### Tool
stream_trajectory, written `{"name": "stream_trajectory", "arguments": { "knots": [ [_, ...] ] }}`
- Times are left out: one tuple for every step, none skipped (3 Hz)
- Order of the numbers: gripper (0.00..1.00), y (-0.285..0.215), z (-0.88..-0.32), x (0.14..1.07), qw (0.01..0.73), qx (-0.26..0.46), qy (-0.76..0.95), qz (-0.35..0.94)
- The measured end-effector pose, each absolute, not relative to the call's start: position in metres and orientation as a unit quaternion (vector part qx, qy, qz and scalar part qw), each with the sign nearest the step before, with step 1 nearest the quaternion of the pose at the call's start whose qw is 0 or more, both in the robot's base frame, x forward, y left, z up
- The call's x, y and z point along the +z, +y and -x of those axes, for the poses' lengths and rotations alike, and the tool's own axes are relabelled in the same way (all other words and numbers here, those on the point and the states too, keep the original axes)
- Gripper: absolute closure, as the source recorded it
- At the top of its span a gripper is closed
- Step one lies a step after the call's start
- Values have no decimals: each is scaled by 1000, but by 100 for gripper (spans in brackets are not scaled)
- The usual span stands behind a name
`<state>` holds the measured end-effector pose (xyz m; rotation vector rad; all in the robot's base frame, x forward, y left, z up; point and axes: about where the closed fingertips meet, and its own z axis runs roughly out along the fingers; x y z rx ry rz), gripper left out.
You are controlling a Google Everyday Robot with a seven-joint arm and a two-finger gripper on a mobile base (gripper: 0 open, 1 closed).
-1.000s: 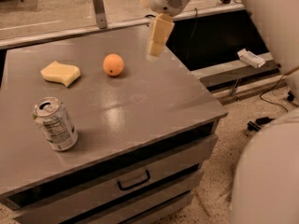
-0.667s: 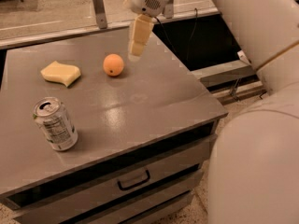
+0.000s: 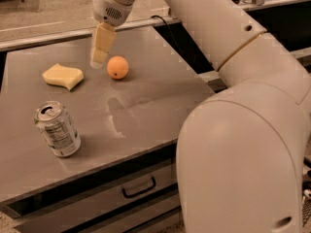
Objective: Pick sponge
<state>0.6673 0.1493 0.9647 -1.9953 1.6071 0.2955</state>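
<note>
The sponge (image 3: pixel 63 75), a pale yellow foam block with wavy edges, lies flat on the grey cabinet top (image 3: pixel 146 101) at the far left. The orange (image 3: pixel 117 67) sits to its right. My gripper (image 3: pixel 99 58) hangs from the white arm, its pale yellow blocky fingers pointing down just left of the orange and up and to the right of the sponge, touching neither.
A silver soda can (image 3: pixel 57 129) stands upright near the front left. A drawer handle (image 3: pixel 139 187) shows on the cabinet front below. My large white arm (image 3: pixel 243 130) fills the right side. A dark opening lies beyond the cabinet's right edge.
My gripper has moved left across the top, from right of the orange to just left of it, closer to the sponge. The sponge, orange and can have not moved.
</note>
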Motion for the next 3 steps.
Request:
{"name": "stream_trajectory", "arguments": {
  "knots": [
    [0,149,-667,965,278,110,599,743],
    [0,167,-681,952,292,138,599,732],
    [0,197,-701,926,311,175,613,705]
  ]
}}
